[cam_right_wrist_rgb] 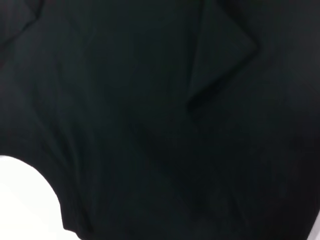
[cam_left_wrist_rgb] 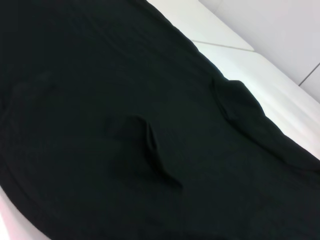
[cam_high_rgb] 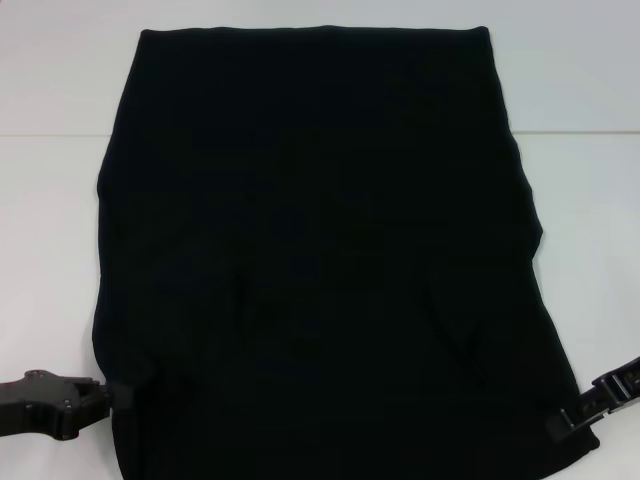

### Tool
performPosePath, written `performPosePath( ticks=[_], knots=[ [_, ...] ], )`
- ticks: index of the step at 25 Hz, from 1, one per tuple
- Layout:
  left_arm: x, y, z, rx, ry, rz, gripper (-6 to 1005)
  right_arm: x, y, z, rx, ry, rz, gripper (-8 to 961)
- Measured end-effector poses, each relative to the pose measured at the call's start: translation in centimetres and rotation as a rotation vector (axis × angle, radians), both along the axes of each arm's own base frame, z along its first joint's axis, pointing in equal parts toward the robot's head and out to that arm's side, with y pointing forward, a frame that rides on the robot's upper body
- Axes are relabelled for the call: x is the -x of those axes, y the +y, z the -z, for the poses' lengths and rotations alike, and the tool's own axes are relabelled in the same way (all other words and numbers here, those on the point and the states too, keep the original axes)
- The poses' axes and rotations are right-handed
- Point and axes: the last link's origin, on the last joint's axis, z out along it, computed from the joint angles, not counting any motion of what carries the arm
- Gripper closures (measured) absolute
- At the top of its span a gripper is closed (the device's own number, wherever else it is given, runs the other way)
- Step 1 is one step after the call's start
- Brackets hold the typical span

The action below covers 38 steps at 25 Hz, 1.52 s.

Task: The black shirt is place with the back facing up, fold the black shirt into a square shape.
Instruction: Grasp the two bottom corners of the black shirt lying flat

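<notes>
Two end effectors flank the black shirt [cam_high_rgb: 320, 250], which fills frame centre on the white bench [cam_high_rgb: 60, 90]: left end effector [cam_high_rgb: 118, 396] lower left, right end effector [cam_high_rgb: 560, 420] lower right, at its near corners, likely for a lengthwise fold. Grip state: cannot tell.

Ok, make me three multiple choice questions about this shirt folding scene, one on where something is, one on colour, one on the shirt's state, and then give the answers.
1. Where is the left gripper?
A. at the shirt's near left edge
B. over the shirt's far edge
C. on the shirt's middle

2. What colour is the table?
A. brown
B. white
C. green

3. How does the black shirt lie?
A. crumpled into a ball
B. hanging off a rack
C. spread out flat, sleeves folded in

Answers: 1 A, it sits by the near left corner, opposite the right gripper. 2 B, pale white shows all round. 3 C, it forms a tall flat shape with no sleeves sticking out.
</notes>
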Motion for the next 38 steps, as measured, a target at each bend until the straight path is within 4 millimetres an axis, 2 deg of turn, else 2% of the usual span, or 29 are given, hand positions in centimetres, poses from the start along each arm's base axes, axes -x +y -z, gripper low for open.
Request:
performPosePath(
  ticks=[10,21,38],
  knots=[
    [0.1,0.1,0.0,-0.005,0.004,-0.005,953,0.6,0.1,0.4,0.017,0.003,-0.012,327],
    [0.1,0.0,0.2,-0.002,-0.002,-0.007,953,-0.1,0.2,-0.6,-0.012,-0.012,-0.001,351],
    [0.1,0.0,0.1,-0.003,-0.003,-0.007,953,0.6,-0.3,0.5,0.048,-0.011,-0.009,389]
  ],
)
